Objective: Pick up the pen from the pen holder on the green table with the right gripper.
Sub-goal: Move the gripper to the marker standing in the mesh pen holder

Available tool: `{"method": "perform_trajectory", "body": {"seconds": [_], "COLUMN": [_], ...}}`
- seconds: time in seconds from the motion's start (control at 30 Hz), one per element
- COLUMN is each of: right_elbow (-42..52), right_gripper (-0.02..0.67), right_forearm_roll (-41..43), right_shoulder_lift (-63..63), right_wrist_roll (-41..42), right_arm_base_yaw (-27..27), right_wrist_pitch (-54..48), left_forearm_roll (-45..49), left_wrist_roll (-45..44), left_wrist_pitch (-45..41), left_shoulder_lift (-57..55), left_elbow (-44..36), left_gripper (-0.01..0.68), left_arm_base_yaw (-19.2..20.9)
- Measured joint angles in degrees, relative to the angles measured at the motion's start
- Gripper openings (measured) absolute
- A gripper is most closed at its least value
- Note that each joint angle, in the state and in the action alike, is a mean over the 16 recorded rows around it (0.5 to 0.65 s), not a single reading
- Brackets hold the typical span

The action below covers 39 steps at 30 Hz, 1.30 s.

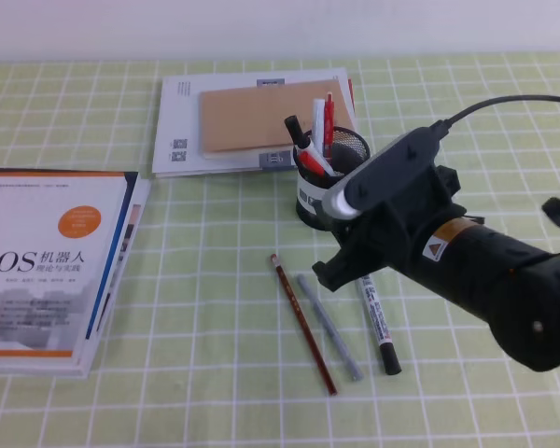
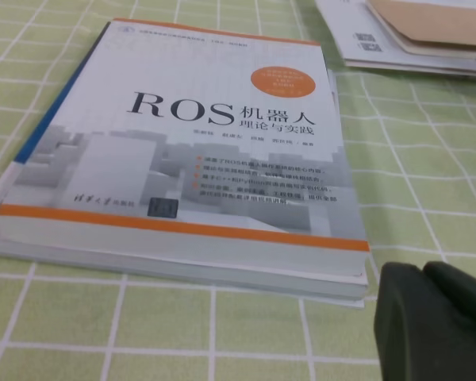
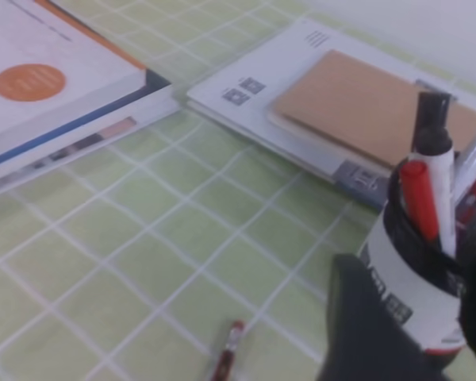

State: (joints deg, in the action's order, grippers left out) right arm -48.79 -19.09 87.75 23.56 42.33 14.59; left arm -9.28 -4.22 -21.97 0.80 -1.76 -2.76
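The pen holder (image 1: pixel 341 154), a black mesh cup with a white label, stands on the green table (image 1: pixel 215 280) and also shows in the right wrist view (image 3: pixel 412 278). The red-capped pen (image 3: pixel 419 198) stands in it beside a white marker with a black cap (image 3: pixel 435 151); it is also in the high view (image 1: pixel 308 157). My right gripper (image 1: pixel 341 252) is open. Its dark fingers (image 3: pixel 365 333) flank the holder's lower part in the wrist view and hold nothing. Of my left gripper only a dark finger (image 2: pixel 436 325) shows, low by the ROS book.
A ROS book (image 1: pixel 47 266) lies at the left. A white book with a brown notebook (image 1: pixel 261 117) lies behind the holder. A pencil (image 1: pixel 303 322), a grey pen (image 1: pixel 329 327) and a black-capped marker (image 1: pixel 380 327) lie in front of it.
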Motion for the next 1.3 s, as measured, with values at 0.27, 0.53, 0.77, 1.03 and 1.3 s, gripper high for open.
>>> {"method": "perform_trajectory", "body": {"seconds": [0.27,0.53,0.77,1.03,1.3], "right_elbow": [0.41,-1.51,-5.09,-9.75,-13.67], "right_gripper": [0.276,0.291,0.291,0.291,0.291], "right_forearm_roll": [4.26,5.11,3.37,0.20,-2.89], "right_shoulder_lift": [7.86,13.75,17.31,20.89,24.05], "right_wrist_roll": [0.76,2.70,5.19,7.59,10.42], "right_arm_base_yaw": [0.11,0.16,0.16,0.10,-0.12], "right_wrist_pitch": [14.85,22.33,23.48,23.66,23.57], "left_forearm_roll": [0.00,0.00,0.00,0.00,0.00], "left_wrist_roll": [0.00,0.00,0.00,0.00,0.00], "left_wrist_pitch": [0.00,0.00,0.00,0.00,0.00], "left_shoulder_lift": [0.00,0.00,0.00,0.00,0.00], "left_elbow": [0.00,0.00,0.00,0.00,0.00], "left_gripper": [-0.008,-0.008,-0.008,-0.008,-0.008], "left_arm_base_yaw": [0.00,0.00,0.00,0.00,0.00]}}
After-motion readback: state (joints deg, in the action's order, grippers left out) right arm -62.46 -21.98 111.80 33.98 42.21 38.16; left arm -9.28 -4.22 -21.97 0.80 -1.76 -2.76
